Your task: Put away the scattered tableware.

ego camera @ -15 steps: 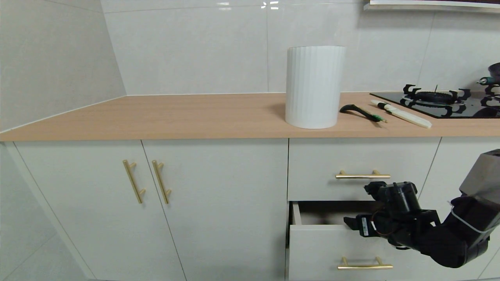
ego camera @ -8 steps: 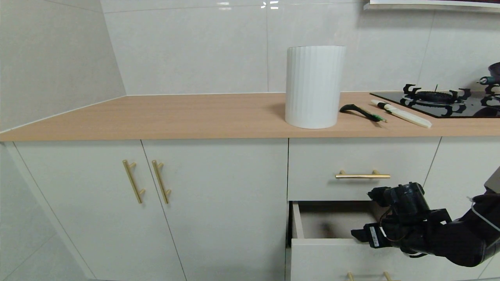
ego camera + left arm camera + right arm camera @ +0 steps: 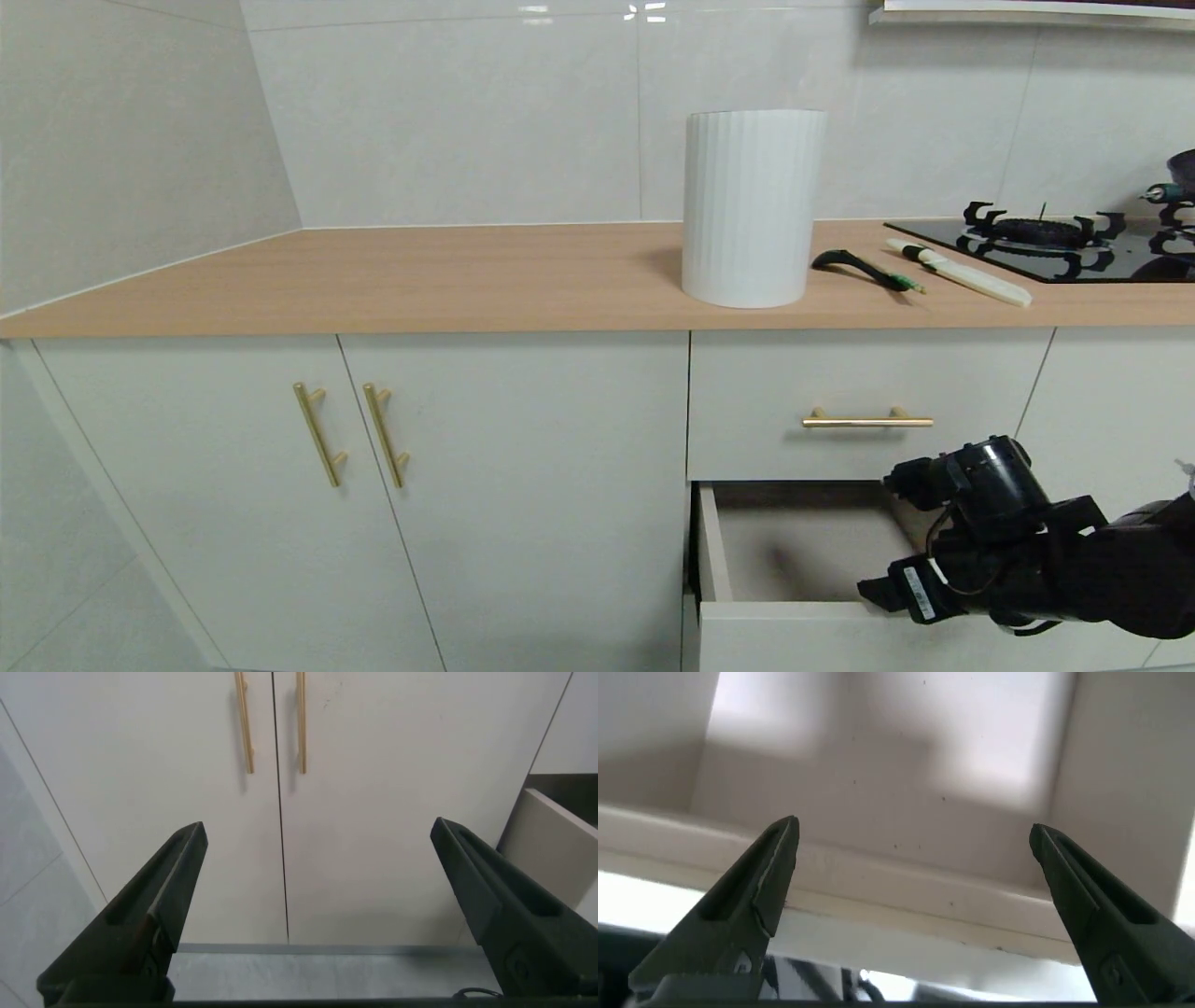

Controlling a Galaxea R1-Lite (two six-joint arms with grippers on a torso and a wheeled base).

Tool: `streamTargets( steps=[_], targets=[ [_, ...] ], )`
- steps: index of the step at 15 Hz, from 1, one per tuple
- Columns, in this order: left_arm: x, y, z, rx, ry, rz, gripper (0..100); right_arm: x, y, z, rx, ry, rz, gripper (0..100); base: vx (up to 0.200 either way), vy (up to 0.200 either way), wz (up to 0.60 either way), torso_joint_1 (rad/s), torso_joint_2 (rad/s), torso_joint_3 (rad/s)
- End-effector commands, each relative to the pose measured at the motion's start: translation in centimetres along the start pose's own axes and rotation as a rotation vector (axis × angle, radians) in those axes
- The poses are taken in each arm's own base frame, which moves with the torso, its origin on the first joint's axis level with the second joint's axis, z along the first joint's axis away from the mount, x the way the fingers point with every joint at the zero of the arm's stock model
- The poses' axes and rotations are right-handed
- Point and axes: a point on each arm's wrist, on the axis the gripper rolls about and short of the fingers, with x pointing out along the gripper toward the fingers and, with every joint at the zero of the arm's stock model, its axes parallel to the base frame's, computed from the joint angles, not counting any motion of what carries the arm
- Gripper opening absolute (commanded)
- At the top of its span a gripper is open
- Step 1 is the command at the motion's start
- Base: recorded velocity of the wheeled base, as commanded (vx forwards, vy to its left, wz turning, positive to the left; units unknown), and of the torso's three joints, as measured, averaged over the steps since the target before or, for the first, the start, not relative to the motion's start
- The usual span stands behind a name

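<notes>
lying on the counter: a black-headed scoop with a thin green-tipped handle [image 3: 864,268] and a long cream-white utensil [image 3: 962,272], just beside each other on the light wooden counter [image 3: 420,280].
neighbours: both lie between the tall white ribbed cylinder holder [image 3: 752,207] and the black gas hob [image 3: 1046,245].
lower drawer: the white drawer with a pale inside [image 3: 794,611] stands pulled open below the holder; the drawer above it is closed.
right fingers [image 3: 898,592]: spread wide with nothing between them, at the right end of the open drawer's front edge.
left fingers [image 3: 159,915]: spread wide, holding nothing, facing the white double cabinet doors with brass bar handles [image 3: 374,812].
</notes>
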Motion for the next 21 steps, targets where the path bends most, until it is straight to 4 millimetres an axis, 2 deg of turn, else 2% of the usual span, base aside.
streamTargets(
  steps=[1, 5, 8, 11, 13, 15, 17, 21],
  targets=[
    [0.0, 0.0, 0.0, 0.0, 0.0, 0.002, 100, -1.4, 0.2, -0.1, -0.038, -0.004, 0.008, 100, 0.0, 0.0, 0.0, 0.0, 0.0, 0.0],
    [0.0, 0.0, 0.0, 0.0, 0.0, 0.0, 100, -2.4, 0.6, -1.2, -0.136, 0.1, 0.021, 100, 0.0, 0.0, 0.0, 0.0, 0.0, 0.0],
    [0.0, 0.0, 0.0, 0.0, 0.0, 0.0, 100, -3.8, 0.7, -2.1, -0.215, 0.168, 0.036, 100, 0.0, 0.0, 0.0, 0.0, 0.0, 0.0],
    [0.0, 0.0, 0.0, 0.0, 0.0, 0.0, 100, -6.2, 1.0, -3.5, -0.351, 0.263, 0.067, 100, 0.0, 0.0, 0.0, 0.0, 0.0, 0.0],
    [0.0, 0.0, 0.0, 0.0, 0.0, 0.0, 100, -6.5, 1.3, -3.8, -0.371, 0.275, 0.075, 100, 0.0, 0.0, 0.0, 0.0, 0.0, 0.0],
    [0.0, 0.0, 0.0, 0.0, 0.0, 0.0, 100, -6.5, 1.3, -3.7, -0.37, 0.27, 0.077, 100, 0.0, 0.0, 0.0, 0.0, 0.0, 0.0],
    [0.0, 0.0, 0.0, 0.0, 0.0, 0.0, 100, -6.9, 1.3, -2.8, -0.346, 0.229, 0.071, 100, 0.0, 0.0, 0.0, 0.0, 0.0, 0.0],
    [0.0, 0.0, 0.0, 0.0, 0.0, 0.0, 100, -8.7, 1.1, -0.4, -0.143, 0.097, 0.064, 100, 0.0, 0.0, 0.0, 0.0, 0.0, 0.0]
  ],
)
